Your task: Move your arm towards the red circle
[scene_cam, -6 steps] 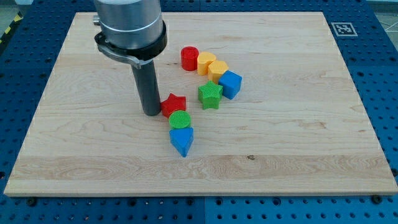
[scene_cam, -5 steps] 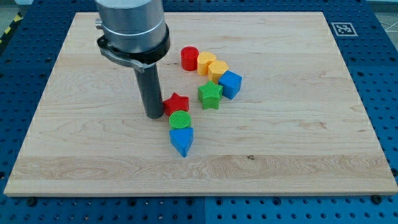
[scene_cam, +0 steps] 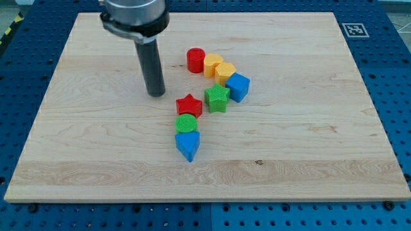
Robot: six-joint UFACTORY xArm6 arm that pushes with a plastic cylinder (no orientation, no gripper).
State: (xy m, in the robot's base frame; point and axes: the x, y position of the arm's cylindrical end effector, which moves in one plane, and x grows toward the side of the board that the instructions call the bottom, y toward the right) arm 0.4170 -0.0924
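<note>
Tip [scene_cam: 155,94] now slid away from the red star [scene_cam: 189,105], no longer touching it, moved farther up the worktop [scene_cam: 308,141]. Red circle [scene_cam: 196,59] to the right and farther, well apart. Red star nudged slightly right, near green star [scene_cam: 217,99]. No hand fitted; just a rod.

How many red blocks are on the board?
2: the red circle at the top of the cluster, and the red star lower down, touching the green circle. None look hidden.
</note>
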